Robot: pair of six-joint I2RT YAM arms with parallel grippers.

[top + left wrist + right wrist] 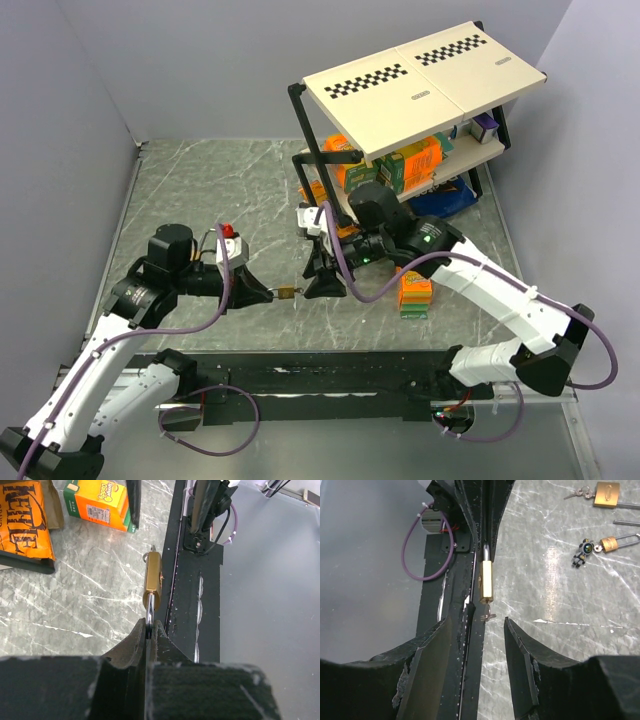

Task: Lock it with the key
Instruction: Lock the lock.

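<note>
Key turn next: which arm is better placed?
Right. The right gripper is open, lined up just short of the key in the padlock; the left gripper is shut on its shackle, holding it.

Top cam: high, behind the arm bases, tilted down toward the far side, wide enough for the whole grey marble-patterned tabletop (200, 190). Left wrist cam: low, sighting along the left gripper (148, 630) toward the right, very close on the small brass padlock (153, 577). Right wrist cam: also low, sighting along the right gripper (477, 621) toward the left, close on that padlock (486, 582) from its other end. All three share the padlock (288, 292) and the black mounting strip (330, 375) at the near edge. Top and left wrist also share the orange-and-green carton (415, 290).
</note>
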